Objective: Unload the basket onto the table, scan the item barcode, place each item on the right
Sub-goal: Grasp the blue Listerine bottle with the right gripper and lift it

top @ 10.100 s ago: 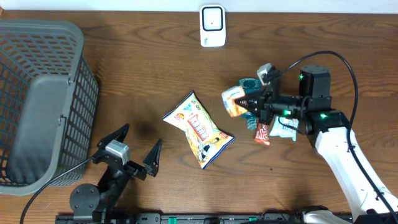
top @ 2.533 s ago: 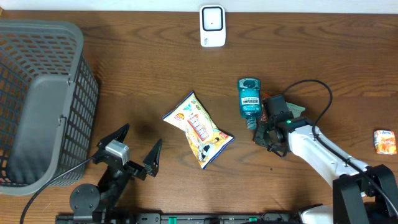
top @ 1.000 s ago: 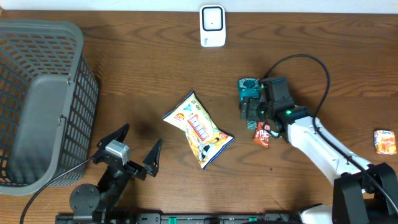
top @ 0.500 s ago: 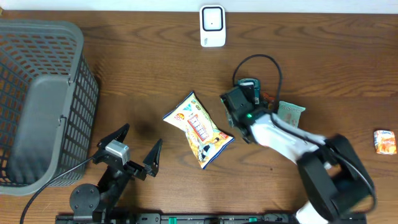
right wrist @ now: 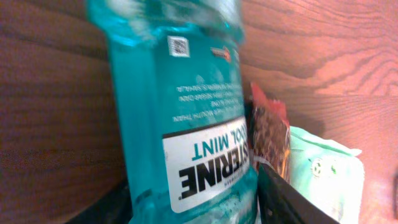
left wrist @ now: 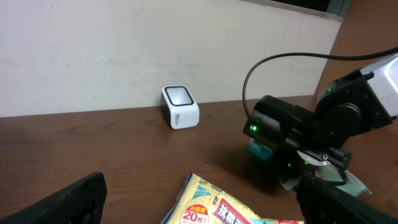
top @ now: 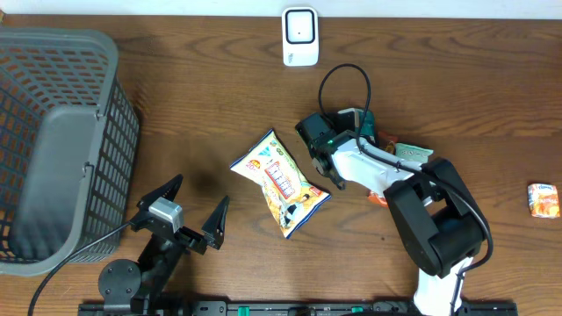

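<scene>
Grey mesh basket stood at nine o'clock on the table. Yellow snack bag lay centrally. Orange packet lay at three o'clock.

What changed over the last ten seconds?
The right gripper let go of the orange packet, which now lies far right. It then swung left and began closing on the bottle. The chips bag, scanner, basket and open left gripper stayed put.
</scene>
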Motion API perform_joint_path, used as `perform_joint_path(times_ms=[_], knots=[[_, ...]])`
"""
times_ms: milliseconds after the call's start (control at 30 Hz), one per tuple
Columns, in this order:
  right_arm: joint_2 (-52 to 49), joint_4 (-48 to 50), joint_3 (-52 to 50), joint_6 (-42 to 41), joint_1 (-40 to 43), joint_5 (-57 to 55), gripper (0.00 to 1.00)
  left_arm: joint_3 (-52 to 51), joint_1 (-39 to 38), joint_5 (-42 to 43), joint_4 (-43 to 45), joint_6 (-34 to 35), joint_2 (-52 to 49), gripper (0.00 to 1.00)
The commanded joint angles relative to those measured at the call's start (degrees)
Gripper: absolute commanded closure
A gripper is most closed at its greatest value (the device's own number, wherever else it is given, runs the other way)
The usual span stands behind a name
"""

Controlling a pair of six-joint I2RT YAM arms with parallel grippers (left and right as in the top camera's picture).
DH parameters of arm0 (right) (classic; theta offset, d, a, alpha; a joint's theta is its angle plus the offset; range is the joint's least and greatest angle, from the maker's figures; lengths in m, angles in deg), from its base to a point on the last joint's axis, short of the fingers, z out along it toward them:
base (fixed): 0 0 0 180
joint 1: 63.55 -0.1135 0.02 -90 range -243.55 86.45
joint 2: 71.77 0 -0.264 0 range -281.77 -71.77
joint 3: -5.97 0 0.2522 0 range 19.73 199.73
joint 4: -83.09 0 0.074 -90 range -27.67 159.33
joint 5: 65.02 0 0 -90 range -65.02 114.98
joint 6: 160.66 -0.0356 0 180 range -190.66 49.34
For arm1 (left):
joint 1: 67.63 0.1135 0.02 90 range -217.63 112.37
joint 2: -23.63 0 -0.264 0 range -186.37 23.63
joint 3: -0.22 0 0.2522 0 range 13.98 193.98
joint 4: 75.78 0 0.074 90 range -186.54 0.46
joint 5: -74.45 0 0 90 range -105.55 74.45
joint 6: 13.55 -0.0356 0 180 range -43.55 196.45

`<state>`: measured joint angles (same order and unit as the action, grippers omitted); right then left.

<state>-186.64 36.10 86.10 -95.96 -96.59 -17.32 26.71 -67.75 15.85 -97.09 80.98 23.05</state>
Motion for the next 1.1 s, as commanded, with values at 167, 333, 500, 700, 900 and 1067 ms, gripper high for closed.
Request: perform_joint_path(times_ms=[167,333,500,700,900,1067], knots=[[-4.70,-0.39,-2.45,-5.97,2.43,19.65,0.69,0.11,-0.22,0.57,0.07,0.31,0.35,0.02],[-4.70,-0.17,-2.43,-5.92,2.40,25.86,0.72,0.11,-0.22,0.57,0.04,0.31,0.35,0.02],[-4.68,-0.04,-2.38,-0.76,2.40,35.47,0.74,0.11,-0.22,0.57,0.04,0.31,0.35,0.02],[-4.59,-1.18,-2.10,2.25,2.29,47.50,0.71,0.11,-0.22,0.57,0.04,0.31,0.35,0.02],[-4.28,-5.31,0.55,3.52,2.25,53.81,0.72,0.11,-0.22,0.57,0.04,0.28,0.35,0.02],[-2.91,-8.57,3.82,5.88,2.25,59.58,0.73,0.11,-0.22,0.57,0.04,0.28,0.35,0.02]])
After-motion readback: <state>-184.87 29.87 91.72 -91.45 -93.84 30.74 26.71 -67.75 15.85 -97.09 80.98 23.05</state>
